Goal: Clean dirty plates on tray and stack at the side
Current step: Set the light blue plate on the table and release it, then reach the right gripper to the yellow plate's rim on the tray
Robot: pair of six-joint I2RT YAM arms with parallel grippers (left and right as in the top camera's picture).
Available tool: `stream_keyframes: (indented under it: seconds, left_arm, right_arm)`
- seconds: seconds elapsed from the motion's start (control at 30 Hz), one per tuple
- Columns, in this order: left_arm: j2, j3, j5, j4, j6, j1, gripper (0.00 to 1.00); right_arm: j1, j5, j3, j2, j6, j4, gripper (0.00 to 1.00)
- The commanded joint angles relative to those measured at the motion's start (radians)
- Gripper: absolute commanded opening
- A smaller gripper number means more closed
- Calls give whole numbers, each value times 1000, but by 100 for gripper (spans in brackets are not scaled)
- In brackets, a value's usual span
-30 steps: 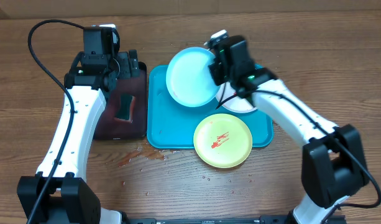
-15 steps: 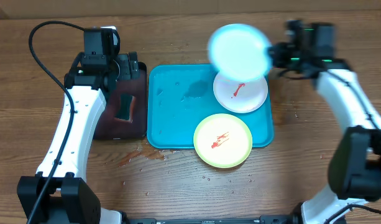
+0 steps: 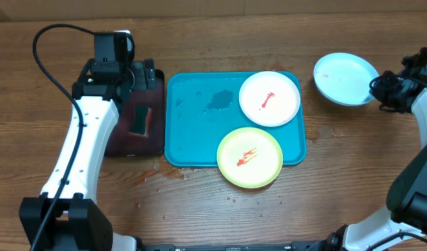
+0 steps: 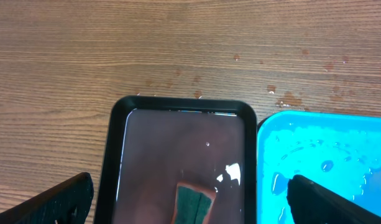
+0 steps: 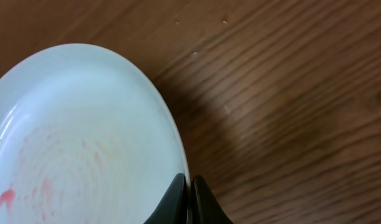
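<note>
Pinching the rim of the small round light-blue plastic plate (image 5: 84,143), the right gripper (image 5: 189,198) has its fingers pressed together on the edge. The plate is out over the wooden desk (image 3: 352,153) at about 2 o'clock from the large turquoise rectangular plastic tray (image 3: 192,132). Whether it rests on the wood or hangs just above, I cannot tell. The step looks like setting it down as the base of the stack: lower it flat and release only once it is seated. Faint pink streaks show inside, so it may want another wipe.

Nearest the robot, the small round pale-green plastic plate (image 3: 249,157), red-smeared, overhangs the tray's rim at 5 o'clock. The small round white plastic plate (image 3: 269,98), also smeared, lies in the tray at 1 o'clock. Neither blocks the drop spot. At 9 o'clock, just beside the tray, a smaller black tray (image 4: 184,102) holds dark reddish water and a green sponge (image 4: 193,204). The left gripper (image 3: 143,73) hangs over its far end, spread wide, holding nothing.
</note>
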Motion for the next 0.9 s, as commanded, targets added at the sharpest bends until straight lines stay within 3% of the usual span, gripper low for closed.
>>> stream_keyframes:
  seconds: [0.0, 0.33, 0.53, 0.87]
  left_arm:
    - [-22, 23, 15, -3, 7, 0, 100]
    - [-22, 24, 19, -2, 7, 0, 100]
    - [-22, 23, 19, -2, 8, 0, 100]
    - [-22, 24, 19, -2, 7, 0, 100]
  right_arm:
    - [2, 115, -53, -11, 32, 17, 4]
    - [-4, 179, -92, -7, 34, 77, 5]
    - [-4, 171, -85, -8, 34, 53, 51]
    - [26, -14, 89, -130, 34, -253, 50]
